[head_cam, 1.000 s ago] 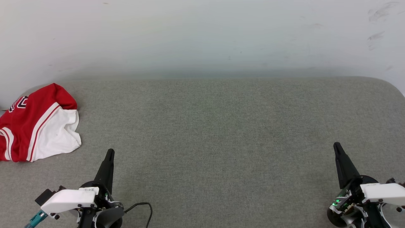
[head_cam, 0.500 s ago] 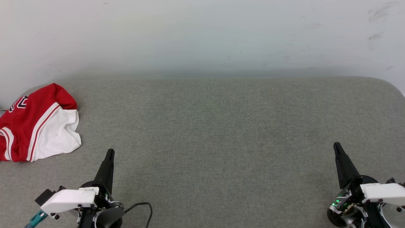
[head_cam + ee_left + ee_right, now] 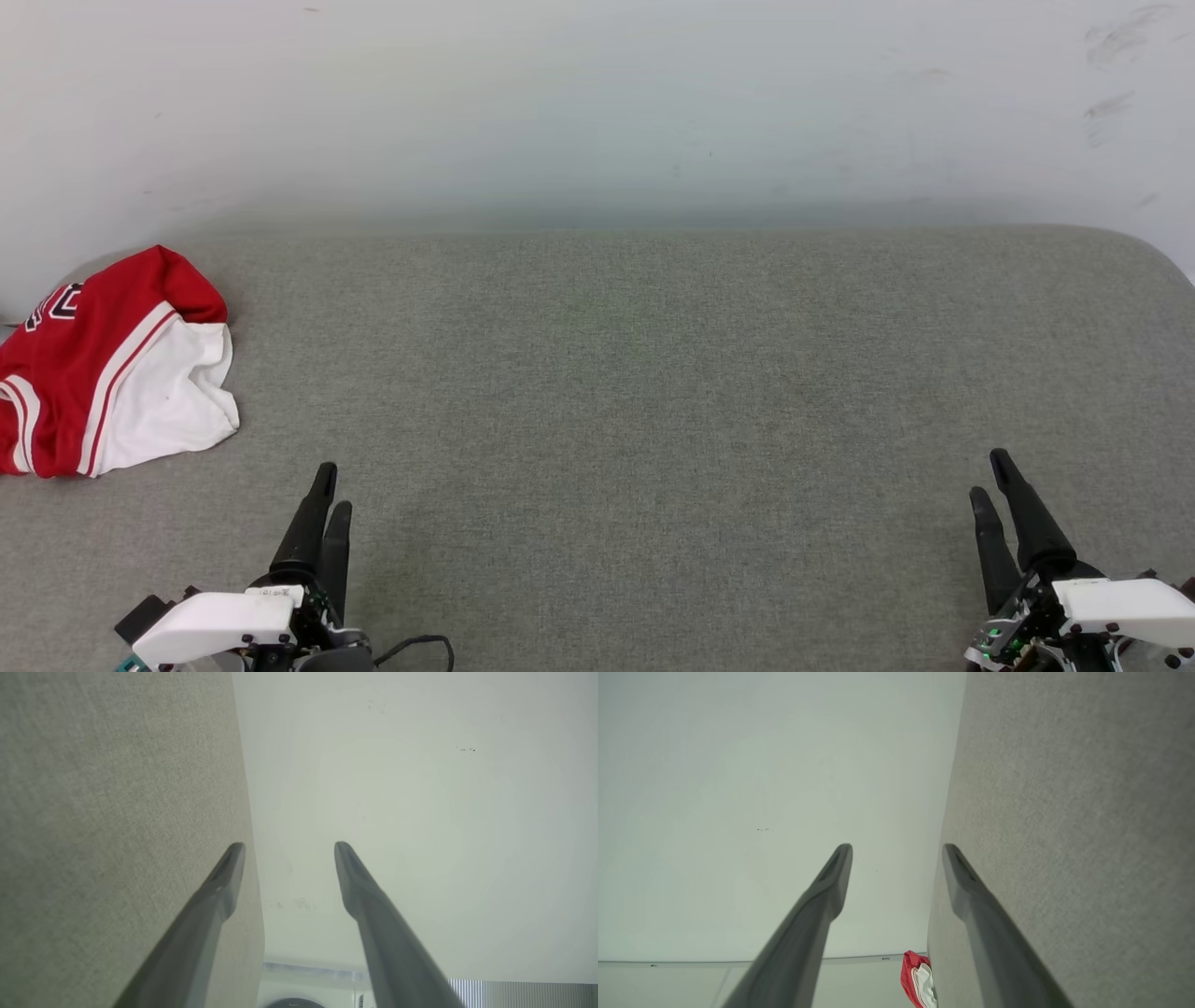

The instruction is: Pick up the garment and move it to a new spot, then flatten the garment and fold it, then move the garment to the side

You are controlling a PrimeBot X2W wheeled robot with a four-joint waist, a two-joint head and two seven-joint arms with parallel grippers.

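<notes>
The garment (image 3: 112,373) lies bunched at the surface (image 3: 653,373) left edge; left tool (image 3: 334,486) is nearer, right tool (image 3: 988,473) far off. Both gape apart, empty.

Grey woven-fabric surface (image 3: 653,373), flat and padded-looking, rounded at the far-right corner. Far edge butted against a white wall (image 3: 597,112), scuffed in places. Lying directly on it: one garment (image 3: 112,364), crumpled in a heap at the left end, near the wall, partly cut off by the frame edge. Red body on top, with a bit of black white-outlined lettering on the wall side. White sleeve with red-and-white striped trim spilling away from the wall. Same red-and-white heap small in the right wrist view (image 3: 917,977), at the surface edge by the wall.
</notes>
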